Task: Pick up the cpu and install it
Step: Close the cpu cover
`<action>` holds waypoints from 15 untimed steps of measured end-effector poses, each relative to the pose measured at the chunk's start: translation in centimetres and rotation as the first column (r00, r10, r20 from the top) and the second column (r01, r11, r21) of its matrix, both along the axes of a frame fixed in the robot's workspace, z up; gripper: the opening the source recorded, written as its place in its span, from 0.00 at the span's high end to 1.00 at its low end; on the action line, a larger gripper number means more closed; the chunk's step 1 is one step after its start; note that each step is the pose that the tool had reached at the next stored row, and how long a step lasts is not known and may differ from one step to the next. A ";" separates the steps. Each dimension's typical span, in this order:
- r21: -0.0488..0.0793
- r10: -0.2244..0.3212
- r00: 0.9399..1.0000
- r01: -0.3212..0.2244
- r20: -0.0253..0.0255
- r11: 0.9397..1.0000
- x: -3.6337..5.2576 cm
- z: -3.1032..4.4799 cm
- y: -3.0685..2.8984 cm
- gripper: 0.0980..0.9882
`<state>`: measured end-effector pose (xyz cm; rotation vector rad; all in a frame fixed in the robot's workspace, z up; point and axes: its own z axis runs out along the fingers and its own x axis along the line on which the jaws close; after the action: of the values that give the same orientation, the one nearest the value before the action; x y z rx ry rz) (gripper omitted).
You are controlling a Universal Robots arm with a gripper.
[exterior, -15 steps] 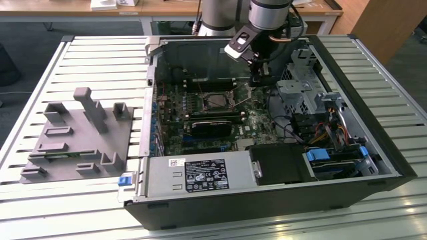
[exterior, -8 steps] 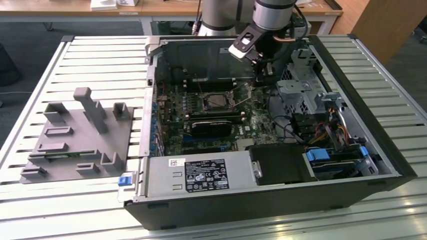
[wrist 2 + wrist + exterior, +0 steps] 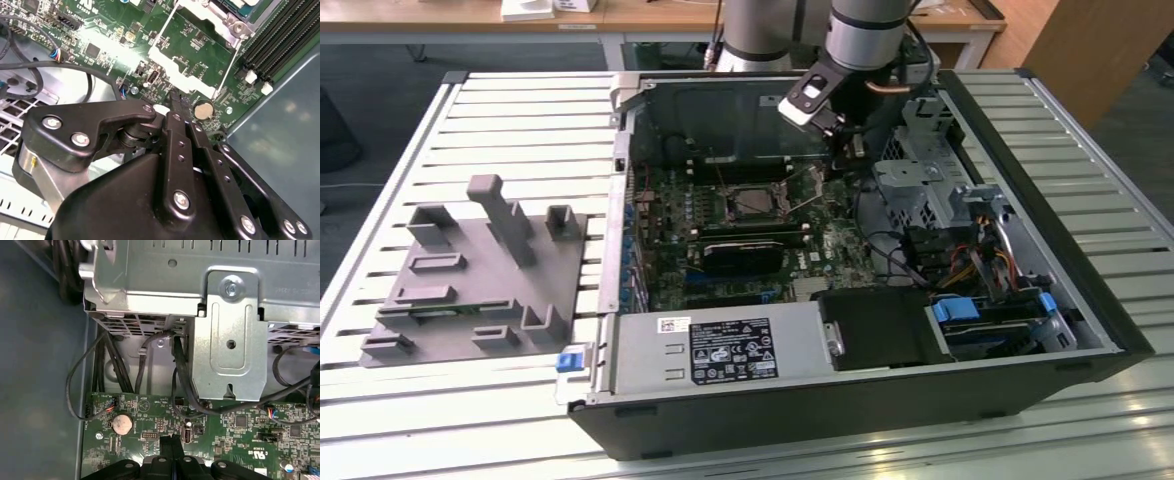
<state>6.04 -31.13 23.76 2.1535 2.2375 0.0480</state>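
Open computer case (image 3: 827, 420) on the bench (image 3: 534, 120), and in the exterior view the fixture tray (image 3: 467, 270) lies at its nine o'clock. Inside lies the motherboard (image 3: 670, 255), socket (image 3: 750, 203) central. Drive cage (image 3: 914, 190) at three o'clock, power supply (image 3: 720, 352) at six. Gripper (image 3: 851, 152) over the board at one o'clock, near the coin cell (image 3: 121, 425) in the first wrist view.
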 end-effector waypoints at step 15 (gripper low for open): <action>0.000 0.000 1.000 0.000 -0.001 1.000 -2.52 0.77 0.00 0.99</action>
<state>3.52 -31.12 24.53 2.1538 2.2378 0.0475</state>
